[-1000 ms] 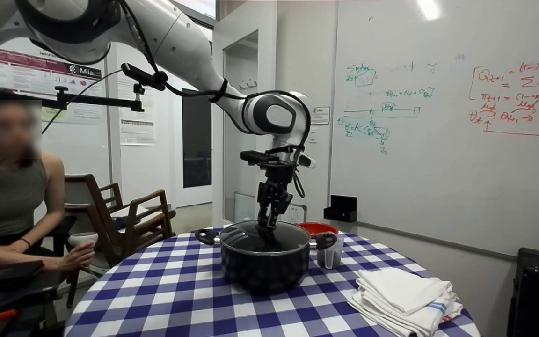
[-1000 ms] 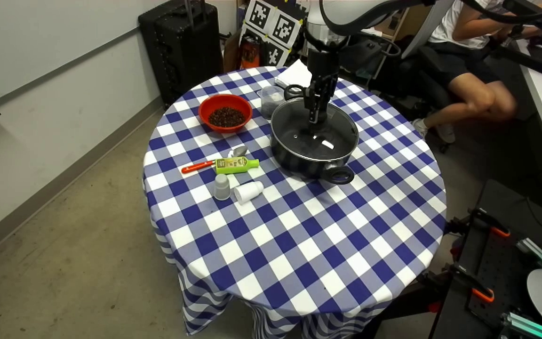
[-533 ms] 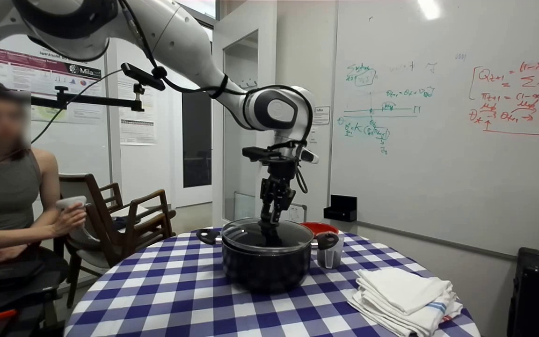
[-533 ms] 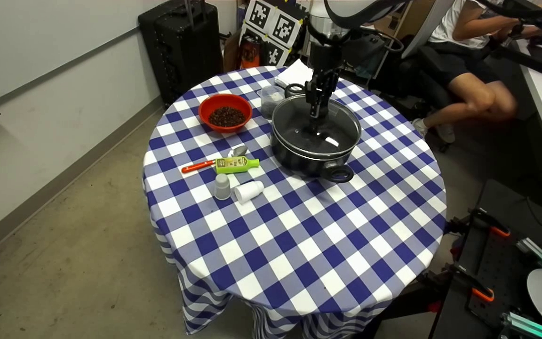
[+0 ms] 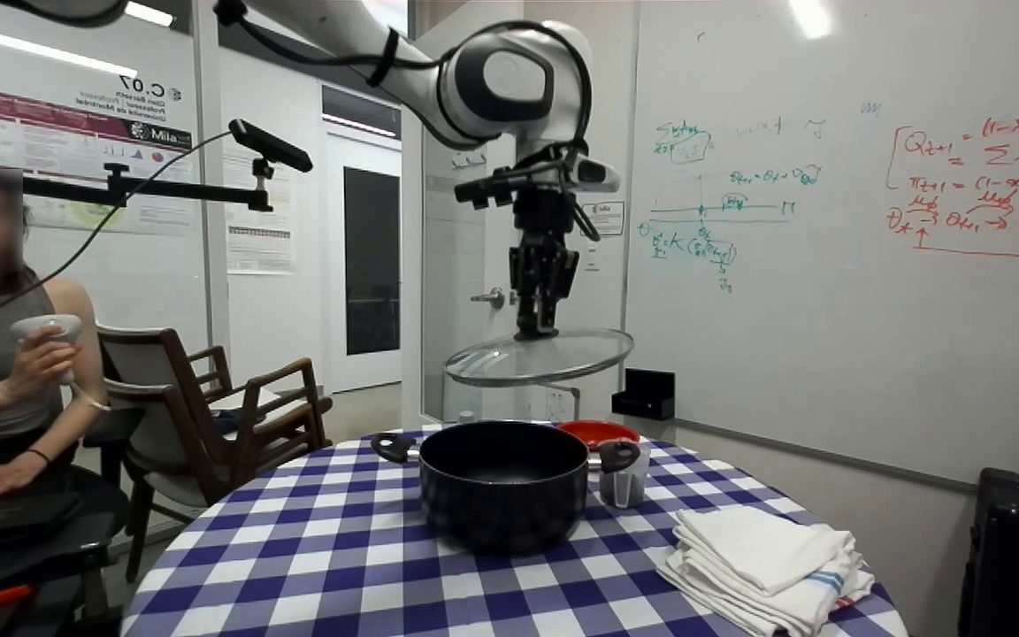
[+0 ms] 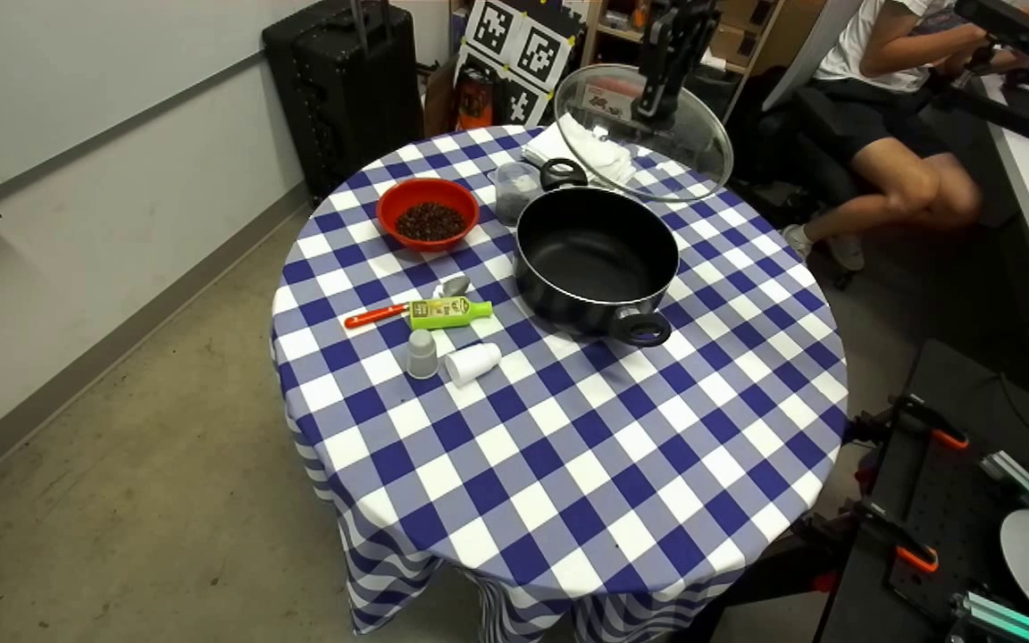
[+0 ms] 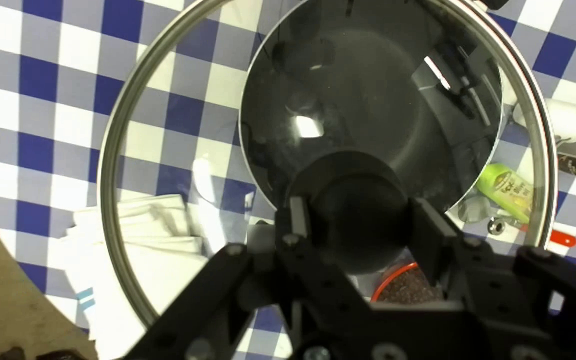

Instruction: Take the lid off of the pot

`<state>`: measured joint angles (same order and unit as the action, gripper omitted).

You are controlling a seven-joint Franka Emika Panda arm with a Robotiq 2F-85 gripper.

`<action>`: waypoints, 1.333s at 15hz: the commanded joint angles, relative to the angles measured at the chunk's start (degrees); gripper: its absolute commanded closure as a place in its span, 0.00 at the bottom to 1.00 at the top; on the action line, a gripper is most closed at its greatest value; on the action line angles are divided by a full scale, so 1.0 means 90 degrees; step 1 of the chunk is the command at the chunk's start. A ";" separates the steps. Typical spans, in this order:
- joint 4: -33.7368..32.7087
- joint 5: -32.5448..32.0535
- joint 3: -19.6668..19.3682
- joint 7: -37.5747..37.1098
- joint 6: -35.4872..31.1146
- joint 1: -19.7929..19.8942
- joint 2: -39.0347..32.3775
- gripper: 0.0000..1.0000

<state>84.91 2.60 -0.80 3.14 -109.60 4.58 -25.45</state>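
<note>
The round clear glass lid (image 5: 540, 361) with a metal rim hangs in the air well above the black pot (image 5: 503, 509), tilted a little. My gripper (image 5: 536, 329) points down and is shut on the lid's dark knob (image 7: 358, 220). In an exterior view the lid (image 6: 698, 156) is up past the far rim of the pot (image 6: 568, 304), over the cloth side, with my gripper (image 6: 656, 112) at its middle. The pot stands open on the table and its dark inside shows. In the wrist view the pot (image 7: 383, 85) shows through the lid's glass.
A red bowl (image 6: 394, 228) of dark beans and a clear plastic cup (image 6: 514, 192) stand beside the pot. A folded white cloth (image 5: 762, 557) lies near the table edge. A green bottle (image 6: 447, 313), a white cup (image 6: 472, 363) and a red-handled utensil (image 6: 374, 317) lie nearby.
One second ago the lid rested on the pot; half a second ago it was slightly raised. Now my gripper has lifted it high above the pot, toward the cloth side, and it tilts.
</note>
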 commanded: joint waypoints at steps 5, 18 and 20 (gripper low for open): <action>0.2740 0.0648 -0.0527 0.0115 -0.0263 0.0610 0.1999 0.75; 0.5839 0.2189 -0.0902 0.0032 -0.2048 0.0828 0.2180 0.75; 0.5972 0.2145 -0.0920 -0.0113 -0.2300 0.0825 0.2059 0.75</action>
<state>136.47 20.70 -8.68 4.03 -127.38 12.39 -7.47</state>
